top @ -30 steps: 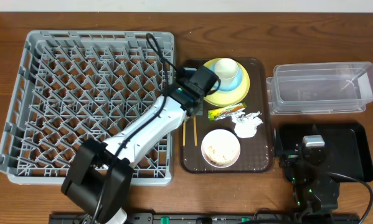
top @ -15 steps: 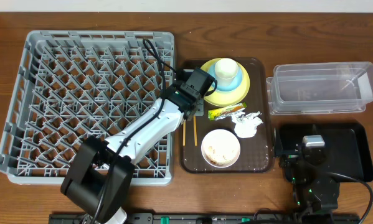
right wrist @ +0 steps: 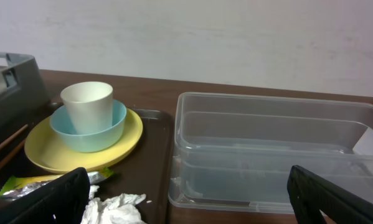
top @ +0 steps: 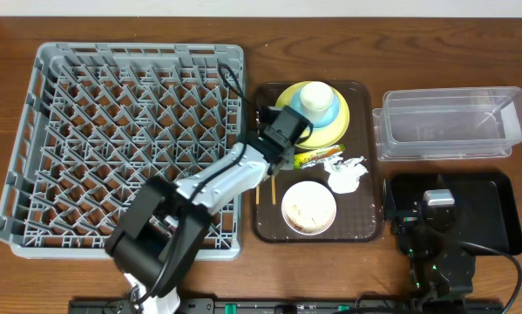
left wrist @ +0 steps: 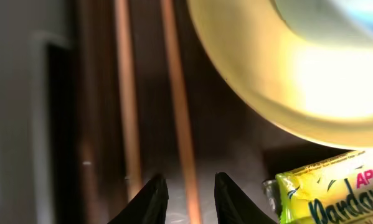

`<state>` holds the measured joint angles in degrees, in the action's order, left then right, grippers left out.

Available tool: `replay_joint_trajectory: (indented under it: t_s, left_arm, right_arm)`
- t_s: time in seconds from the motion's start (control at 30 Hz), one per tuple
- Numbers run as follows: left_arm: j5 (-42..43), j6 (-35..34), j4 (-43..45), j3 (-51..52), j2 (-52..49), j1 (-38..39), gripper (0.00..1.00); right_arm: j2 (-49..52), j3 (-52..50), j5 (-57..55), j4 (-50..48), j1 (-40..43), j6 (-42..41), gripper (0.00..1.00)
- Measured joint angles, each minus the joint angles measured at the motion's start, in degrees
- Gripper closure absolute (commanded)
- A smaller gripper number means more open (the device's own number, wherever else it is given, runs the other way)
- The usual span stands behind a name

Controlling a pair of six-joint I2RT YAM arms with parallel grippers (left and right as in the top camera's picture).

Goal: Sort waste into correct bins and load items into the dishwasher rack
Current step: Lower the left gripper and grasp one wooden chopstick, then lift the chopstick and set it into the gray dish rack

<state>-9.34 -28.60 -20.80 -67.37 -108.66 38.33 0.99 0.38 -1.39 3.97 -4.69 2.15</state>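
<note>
A brown wooden surface [top: 8, 270] carries everything. The large square grey plastic rack [top: 138, 51] with its lattice of pegs fills the left half and holds no dishes. Just to its right lies a dark brown rectangular serving tray [top: 362, 222]. Further right a clear plastic rectangular tub [top: 448, 92] sits at the back, with a shallow black rectangular tray [top: 491, 205] in front of it.

At the back of the serving tray is the round yellow plate [top: 341, 124]. On it stands a light blue bowl [top: 329, 114] with a cream-white cup [top: 314, 96] upright inside it. At the front of the tray a small white bowl [top: 286, 208] holds whitish-beige crumbly scraps [top: 309, 209]. Between bowl and plate lie the crumpled white paper napkin [top: 346, 173] and, left of it, the small yellow-green snack wrapper [top: 317, 157], touching the plate's front edge. The two thin wooden chopsticks [top: 272, 187] lie side by side along the tray's left edge.

The left arm reaches across the rack's corner. Its left gripper [left wrist: 191, 196] is low over the tray beside the plate, jaws parted only narrowly. One chopstick runs into the gap between them, with no visible contact. The right gripper [right wrist: 186, 199] sits over the black tray, jaws spread wide and holding nothing, facing the tub and the plate.
</note>
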Motion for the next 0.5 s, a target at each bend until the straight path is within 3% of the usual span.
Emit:
replay_joint_trajectory:
  t_s: [0.3,0.5]
  left_arm:
    - [-0.04,-0.09,3.19,0.02,-3.85,0.31,0.72]
    - [-0.28,-0.31,4.00,0.02,-4.07,0.31,0.91]
  right_arm:
    - [0.00,0.00,0.00,0.00,0.00,0.00,0.01]
    - [0.00,0.00,0.00,-0.02,0.00,0.00,0.01]
